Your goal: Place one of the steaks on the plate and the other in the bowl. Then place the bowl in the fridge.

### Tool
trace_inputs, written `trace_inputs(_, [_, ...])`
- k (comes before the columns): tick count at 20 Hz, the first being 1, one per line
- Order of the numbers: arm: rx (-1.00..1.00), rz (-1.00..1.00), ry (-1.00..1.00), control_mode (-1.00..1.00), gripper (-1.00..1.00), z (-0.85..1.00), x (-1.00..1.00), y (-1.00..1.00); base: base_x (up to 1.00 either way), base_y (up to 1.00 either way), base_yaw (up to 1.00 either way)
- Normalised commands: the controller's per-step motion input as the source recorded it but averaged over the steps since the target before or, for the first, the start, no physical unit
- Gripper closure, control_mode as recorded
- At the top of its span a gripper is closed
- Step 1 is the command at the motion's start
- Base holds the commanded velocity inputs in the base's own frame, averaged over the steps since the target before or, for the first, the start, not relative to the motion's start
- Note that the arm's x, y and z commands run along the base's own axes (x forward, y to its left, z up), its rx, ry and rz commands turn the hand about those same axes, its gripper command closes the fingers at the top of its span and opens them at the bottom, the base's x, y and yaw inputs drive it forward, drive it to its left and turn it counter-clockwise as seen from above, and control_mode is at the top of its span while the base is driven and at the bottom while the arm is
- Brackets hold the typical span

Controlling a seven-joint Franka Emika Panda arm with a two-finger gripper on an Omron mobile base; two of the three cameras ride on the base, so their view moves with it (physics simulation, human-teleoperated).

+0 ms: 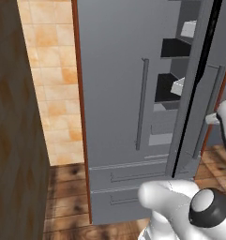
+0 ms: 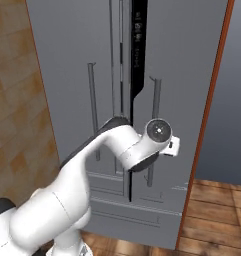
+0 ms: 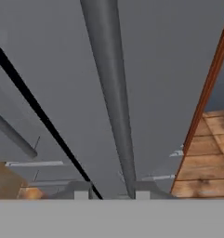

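Claw open near fridge door handle.

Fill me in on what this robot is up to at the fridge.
The robot arm is at the grey fridge, with its gripper open near the long vertical handle of one door. In the left base view a fridge door stands partly open, showing dark shelves and white bins inside. It is not holding that handle.

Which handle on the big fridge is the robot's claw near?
Find the tall grey fridge. Right of the dark gap between its doors, the right door handle runs up and down, a long bar. The claw is open near it; the left handle stands free.
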Motion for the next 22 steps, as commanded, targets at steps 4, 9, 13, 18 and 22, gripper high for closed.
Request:
trace_inputs(4, [-0.40, -0.07, 0.23, -1.00, -1.00, 0.17, -0.22, 1.00, 0.00, 0.00, 0.00])
trace_inputs(9, [-0.47, -0.19, 0.45, -1.00, -1.00, -0.12, 0.27, 0.96, 0.00, 0.00, 0.00])
trace_inputs(13, [-0.35, -0.16, 0.18, -1.00, -1.00, -0.15, 0.45, 1.00, 0.00, 0.00, 0.00])
trace_inputs(18, [-0.14, 0.16, 0.14, -1.00, -1.00, -0.22, 0.71, 0.50, 0.00, 0.00, 0.00])
trace_inputs(22, [-0.08, 0.40, 0.27, -1.00, -1.00, -0.33, 1.00, 0.11, 0.00, 0.00, 0.00])
